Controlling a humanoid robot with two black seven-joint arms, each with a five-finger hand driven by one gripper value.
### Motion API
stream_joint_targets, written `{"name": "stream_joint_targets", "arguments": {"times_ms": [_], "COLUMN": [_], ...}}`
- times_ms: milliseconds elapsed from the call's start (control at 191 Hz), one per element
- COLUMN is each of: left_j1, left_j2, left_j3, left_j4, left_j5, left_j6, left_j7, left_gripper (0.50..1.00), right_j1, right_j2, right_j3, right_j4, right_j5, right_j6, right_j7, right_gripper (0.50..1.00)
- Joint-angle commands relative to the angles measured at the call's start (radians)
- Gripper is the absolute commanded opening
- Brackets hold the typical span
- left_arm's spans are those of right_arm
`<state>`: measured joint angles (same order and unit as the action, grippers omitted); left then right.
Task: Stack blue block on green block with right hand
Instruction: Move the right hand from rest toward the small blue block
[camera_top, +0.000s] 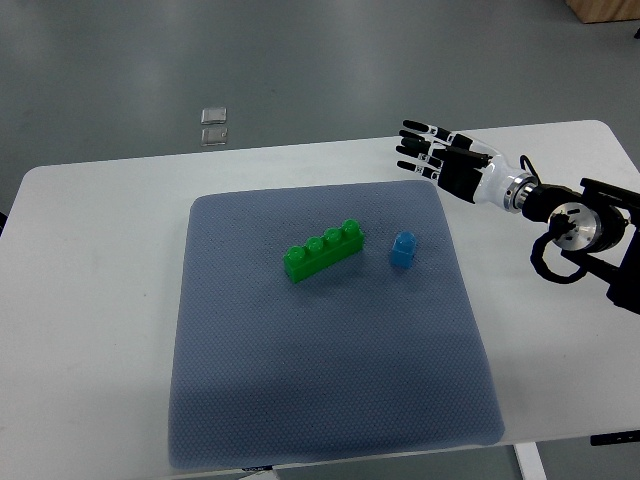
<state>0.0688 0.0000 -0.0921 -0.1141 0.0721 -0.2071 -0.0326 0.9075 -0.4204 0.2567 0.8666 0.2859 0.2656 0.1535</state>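
Green block (323, 251) lay on the grey mat (300, 400), mid worktop (90, 300), nothing stacked on it. Blue block (403, 250) sat just right of it, apart, untouched. My right hand (440, 158) hovered far-right past the mat's corner, fingers spread, holding nothing. I judged the task barely started: reach, grasp, lift and stacking all left.

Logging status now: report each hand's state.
Right hand: open, fingers spread, holding nothing.
Left hand: not in view.
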Motion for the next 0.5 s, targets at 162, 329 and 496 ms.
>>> {"name": "stream_joint_targets", "arguments": {"times_ms": [162,329,496], "left_j1": [0.009,0.003,-0.006], "left_j2": [0.0,0.0,0.0], "left_j3": [-0.009,-0.008,-0.003], "left_j4": [0.001,-0.007,-0.001], "left_j5": [-0.002,0.0,0.0], "left_j6": [0.0,0.0,0.0], "left_j7": [-0.006,-0.004,-0.004], "left_gripper": [1.0,1.0,1.0], "right_j1": [0.001,0.001,0.002], "right_j2": [-0.008,-0.018,-0.025], "right_j3": [0.003,0.003,0.004], "right_j4": [0.0,0.0,-0.003], "right_j5": [-0.001,-0.004,-0.042], "right_j6": [0.003,0.004,0.004], "right_j7": [0.004,0.009,0.014], "right_gripper": [0.915,0.915,0.915]}}
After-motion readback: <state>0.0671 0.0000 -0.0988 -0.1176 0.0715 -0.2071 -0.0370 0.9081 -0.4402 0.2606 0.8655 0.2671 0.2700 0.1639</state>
